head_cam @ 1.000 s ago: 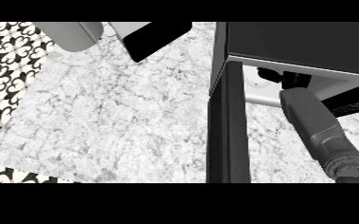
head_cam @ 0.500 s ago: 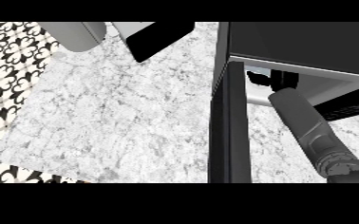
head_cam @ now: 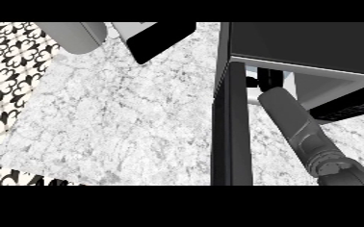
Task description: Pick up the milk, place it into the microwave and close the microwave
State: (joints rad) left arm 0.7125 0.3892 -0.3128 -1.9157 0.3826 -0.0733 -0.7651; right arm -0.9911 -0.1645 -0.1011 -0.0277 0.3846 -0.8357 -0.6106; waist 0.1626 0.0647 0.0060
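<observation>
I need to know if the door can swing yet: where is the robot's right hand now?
In the head view, at right, the right hand is inside the microwave, just past the open door.

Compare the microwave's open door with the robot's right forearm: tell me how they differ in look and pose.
The microwave door is a flat, dark, straight-edged slab seen edge-on, running straight up the view; the right forearm is a rounded grey tube lying at a slant. The door stands outside the microwave; the forearm reaches into its opening, where the right hand shows only as dark shapes. Both stretch from the view's lower edge toward the microwave.
</observation>
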